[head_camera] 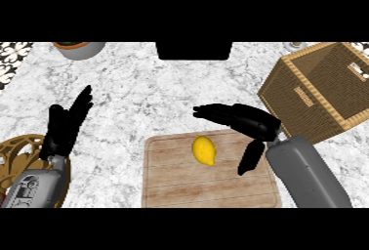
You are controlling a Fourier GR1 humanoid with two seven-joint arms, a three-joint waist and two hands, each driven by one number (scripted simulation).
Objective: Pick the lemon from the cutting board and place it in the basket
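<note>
So right hand (241,119) spread wide above small yellow lemon (204,150) on wooden cutting board (209,188), lining up grab; left hand (66,127) resting, fingers straight; woven wicker basket (306,93) waiting nearby.

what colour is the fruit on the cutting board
Yellow: the oval yellow lemon on the wooden board, head view.

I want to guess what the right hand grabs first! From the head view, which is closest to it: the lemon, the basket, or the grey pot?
1. Lemon, just left of the right hand.
2. Basket, to its right.
3. Grey pot, far top left.
</note>
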